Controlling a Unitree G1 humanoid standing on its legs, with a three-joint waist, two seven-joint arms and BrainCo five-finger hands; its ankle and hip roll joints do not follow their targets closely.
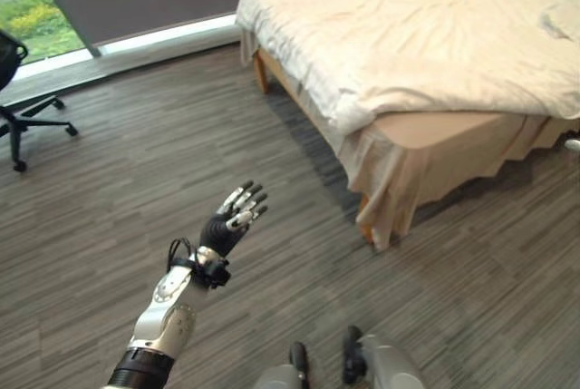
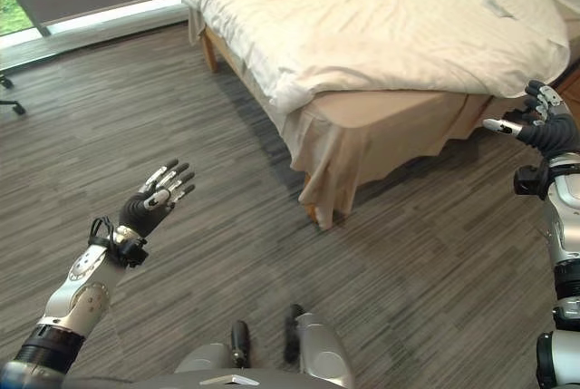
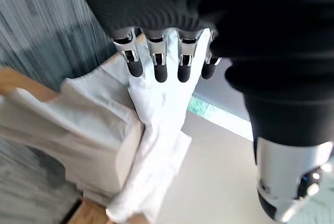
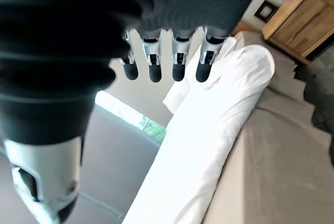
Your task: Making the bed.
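A bed (image 1: 435, 135) with a rumpled cream duvet (image 2: 390, 26) stands ahead and to the right, its near corner bare with a beige skirt (image 2: 353, 158) hanging down. My left hand (image 2: 156, 194) is raised over the floor well short of the bed, fingers straight, holding nothing. My right hand (image 2: 539, 121) hovers by the bed's near right side, fingers spread and empty. The duvet's rolled edge (image 4: 209, 130) appears past the right hand's fingers (image 4: 180, 65), and the bed corner (image 3: 120, 145) past the left hand's fingers (image 3: 159, 62).
Grey striped carpet (image 1: 272, 180) covers the floor in front of the bed. A black office chair (image 1: 23, 99) stands at the far left by the window (image 1: 36, 8). A wooden cabinet (image 4: 300, 15) stands beyond the bed.
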